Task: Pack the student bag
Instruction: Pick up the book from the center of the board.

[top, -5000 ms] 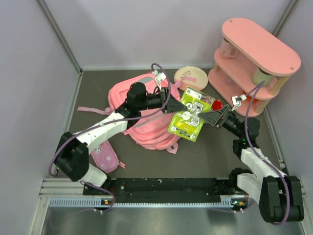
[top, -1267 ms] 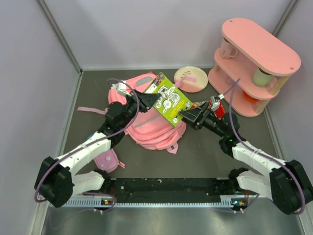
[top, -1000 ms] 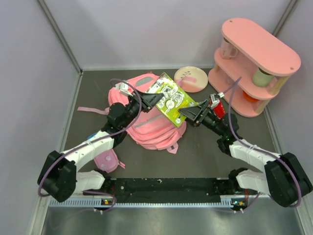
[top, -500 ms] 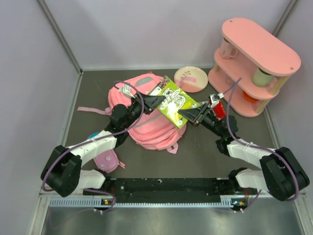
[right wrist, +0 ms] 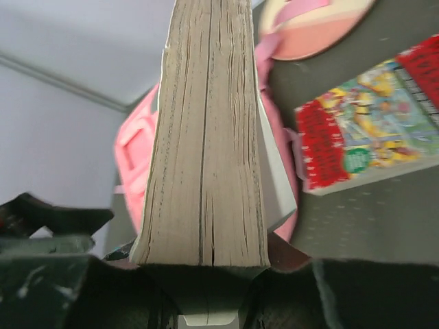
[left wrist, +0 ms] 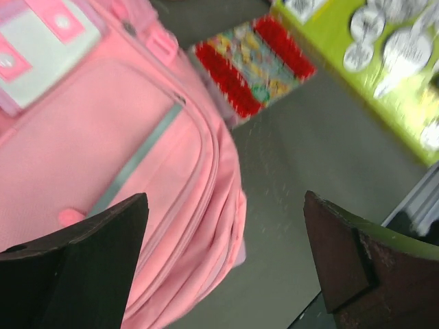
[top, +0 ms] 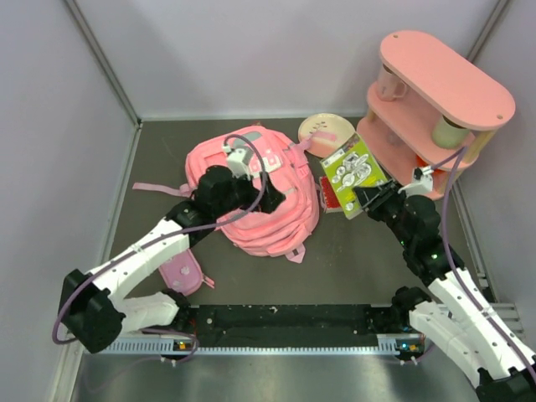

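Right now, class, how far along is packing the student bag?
Done: nothing shows inside the student bag. In hand: the right gripper grips the green book, lifted clear of the bag; the left gripper hangs open above the bag. Left: that book goes in, likely also the red book and pink pouch lying outside.

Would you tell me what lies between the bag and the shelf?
A red-edged book lies flat there, partly covered in the top view by the green book held in the jaws of the right gripper.
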You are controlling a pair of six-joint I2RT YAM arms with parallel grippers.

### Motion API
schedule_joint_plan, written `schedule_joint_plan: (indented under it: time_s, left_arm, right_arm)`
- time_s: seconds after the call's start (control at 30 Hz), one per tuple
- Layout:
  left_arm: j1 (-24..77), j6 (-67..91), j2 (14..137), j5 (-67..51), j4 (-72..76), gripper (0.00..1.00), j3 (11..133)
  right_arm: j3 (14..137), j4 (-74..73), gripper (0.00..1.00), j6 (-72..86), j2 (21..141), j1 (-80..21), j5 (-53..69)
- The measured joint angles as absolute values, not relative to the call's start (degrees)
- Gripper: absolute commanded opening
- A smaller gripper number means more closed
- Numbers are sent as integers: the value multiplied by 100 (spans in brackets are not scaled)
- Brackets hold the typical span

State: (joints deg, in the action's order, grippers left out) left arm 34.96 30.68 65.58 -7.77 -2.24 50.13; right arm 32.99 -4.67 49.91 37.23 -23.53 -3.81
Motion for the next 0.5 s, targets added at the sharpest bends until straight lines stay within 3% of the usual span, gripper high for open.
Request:
schedule_joint_plan:
  time_s: [0.23,0.37,0.43,0.5]
  left_arm:
    - [4748,1553,7474,-683,-1586,98,5559]
    - [5135,1100,7981,-628,-2067,88,5708]
    - [5157,958,8204,-567,-2261,79,5774]
    - [5148,884,8396,-495,-2493,77,5900]
  right_arm:
    - [3454,-1743,0,4399,3527,-2311,-1192]
    - [3474,-1990,0,4307,3522,-2307,-1313]
    - [3474,-2053,0,4307,3522,-2307,-1310]
    - [3474,-2091,0,4309,3524,-2307,-1306]
